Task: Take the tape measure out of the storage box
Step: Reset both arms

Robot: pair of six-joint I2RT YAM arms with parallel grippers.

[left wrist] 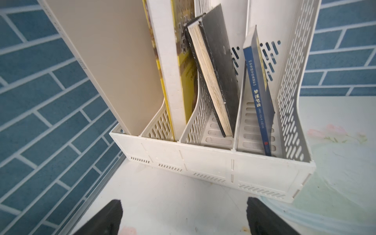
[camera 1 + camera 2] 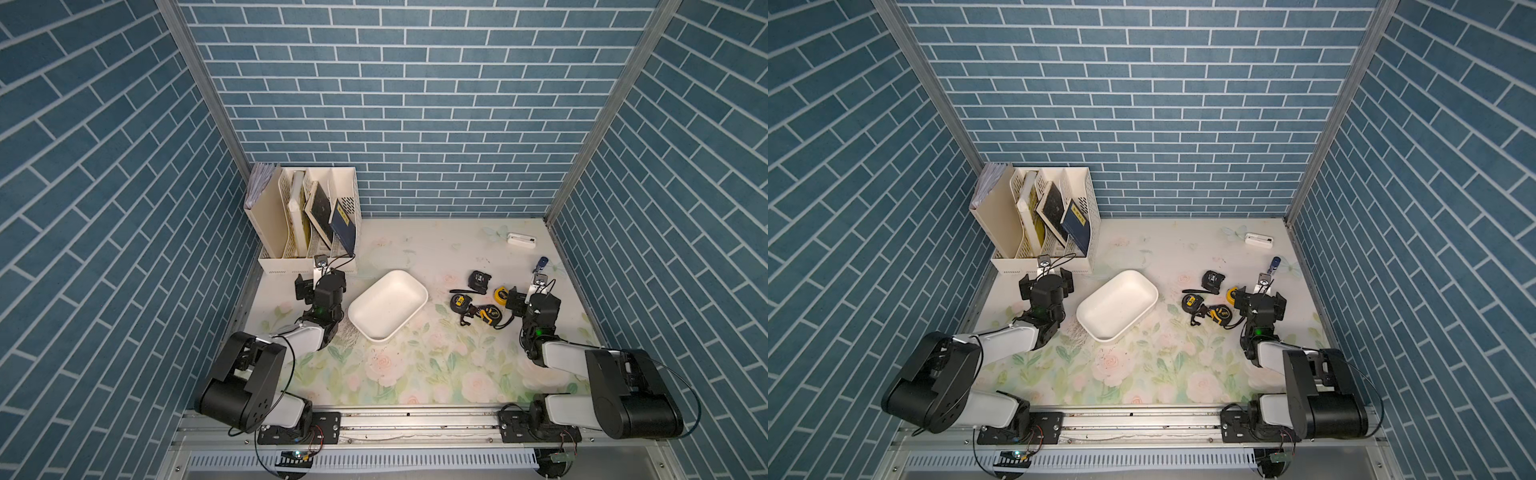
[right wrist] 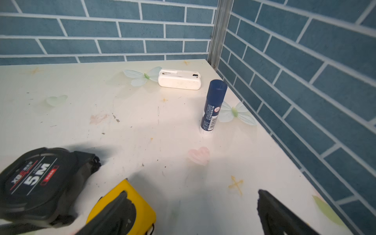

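Note:
The white storage box (image 2: 415, 306) (image 2: 1144, 305) lies in the middle of the table in both top views, and nothing shows inside it. Several tape measures lie on the table to its right: a black one (image 2: 480, 280) (image 3: 38, 183), a yellow one (image 2: 501, 294) (image 3: 142, 205), and two black-and-yellow ones (image 2: 459, 301) (image 2: 490, 313). My right gripper (image 2: 536, 293) (image 3: 192, 195) is open just right of the yellow one. One fingertip (image 3: 122, 203) overlaps it in the wrist view, and only bare table lies between the jaws. My left gripper (image 2: 320, 278) (image 1: 184, 203) is open and holds nothing, left of the box.
A cream slotted file holder (image 2: 307, 266) (image 1: 213, 160) with books stands at the back left, just beyond my left gripper. A blue glue stick (image 2: 541, 262) (image 3: 213, 103) stands upright near the right wall. A small white case (image 2: 521, 241) (image 3: 180, 79) lies at the back right.

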